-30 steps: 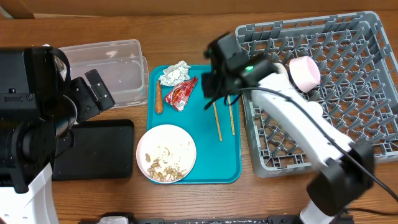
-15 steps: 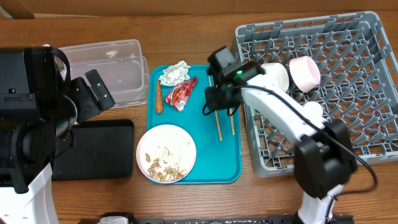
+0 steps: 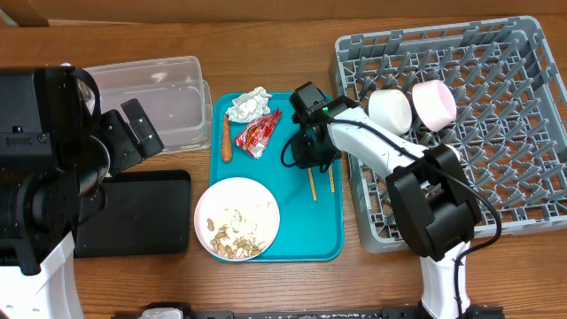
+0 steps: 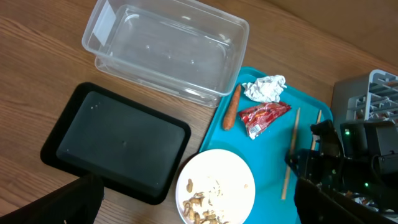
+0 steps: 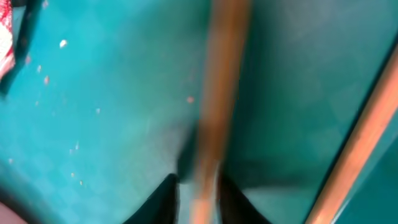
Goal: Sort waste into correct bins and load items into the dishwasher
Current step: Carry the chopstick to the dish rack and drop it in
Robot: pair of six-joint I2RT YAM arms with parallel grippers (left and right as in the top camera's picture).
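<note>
Teal tray point(image 3: 323, 232) at mid-table, carrying two wooden chopsticks point(image 3: 311, 184) near its right edge. The right gripper point(image 3: 312, 152) sits low over the left stick, its black fingertips point(image 5: 165, 202) flanking it closely. Blur hides whether they clamp it. The left gripper point(image 3: 133, 133) hangs spread wide and empty near the table's left edge, beside the clear tub point(image 3: 168, 97).

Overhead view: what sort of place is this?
Probably a staged dish-clearing station on a wooden table, not a full kitchen: a grey dish rack, a teal tray with a dirty plate, and a clear tub beside a black tray for sorting waste.
</note>
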